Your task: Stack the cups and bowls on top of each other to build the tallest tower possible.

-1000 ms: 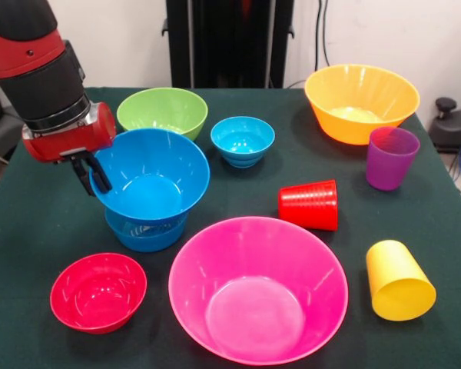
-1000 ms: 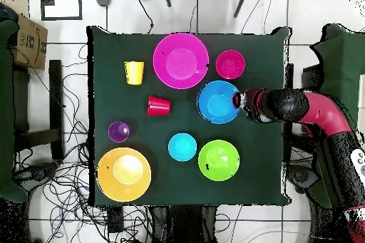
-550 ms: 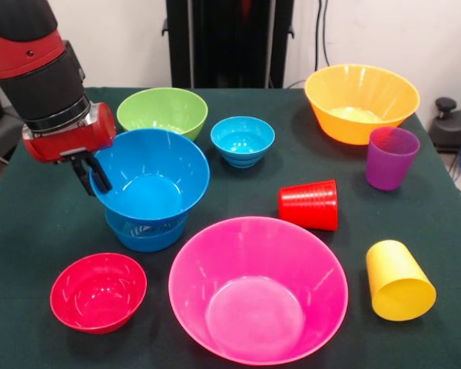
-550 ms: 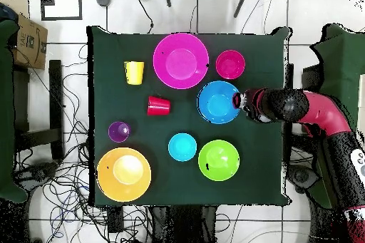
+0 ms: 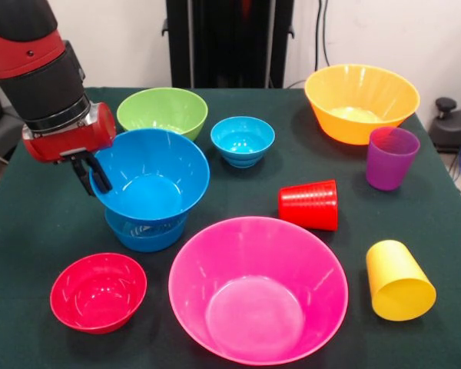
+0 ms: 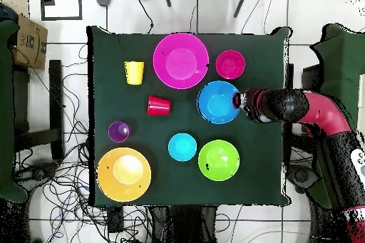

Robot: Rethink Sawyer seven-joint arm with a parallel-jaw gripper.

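Two blue bowls [image 5: 150, 188] are nested at 9 o'clock on the counter [image 5: 31, 231]; the hand [image 5: 91, 175] pinches the top bowl's rim. I'd seat it level, then open and lift straight up.

Table: dark green cloth [image 5: 31, 231], square in the overhead view
Cardboard box [image 6: 28, 40]: left of the table, overhead
Cables [image 6: 71, 190]: tangled on the white tiled floor [image 6: 314, 12]
Black joystick-like device [image 5: 448, 115]: far right, front view
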